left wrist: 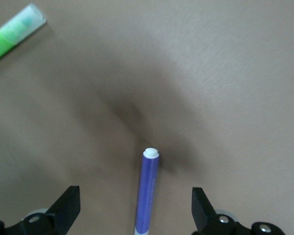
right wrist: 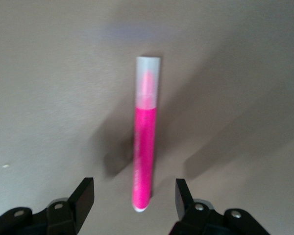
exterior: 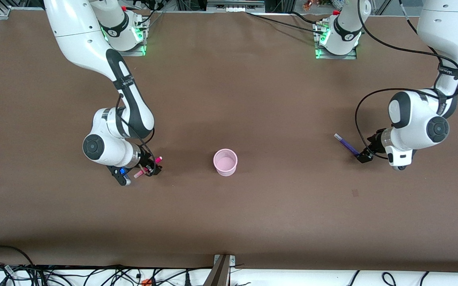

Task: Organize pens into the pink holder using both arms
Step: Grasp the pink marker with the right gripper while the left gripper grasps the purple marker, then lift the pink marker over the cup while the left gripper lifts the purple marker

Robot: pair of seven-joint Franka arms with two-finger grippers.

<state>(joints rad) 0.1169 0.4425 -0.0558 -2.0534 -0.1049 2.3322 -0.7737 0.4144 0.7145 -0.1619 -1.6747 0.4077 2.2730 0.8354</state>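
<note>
Pink holder (exterior: 225,162) at mid-bench stands empty while our spread left gripper (exterior: 364,155) straddles the purple pen (exterior: 346,145) and spread right gripper (exterior: 143,170) the magenta pen (exterior: 148,167), neither pinched.

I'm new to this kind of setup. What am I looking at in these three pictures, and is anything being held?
Two white robot arms stand at a brown table. The wide picture is from a high camera facing them; the other two come from cameras on each arm's wrist. A pink holder stands mid-table, and nothing shows inside it. The left end effector is open, low around a purple pen toward the left arm's end. Its wrist view also shows a green pen lying on the table. The right end effector is open, low around a magenta pen toward the right arm's end. Neither pen is gripped yet, as both lie between spread fingers.
</note>
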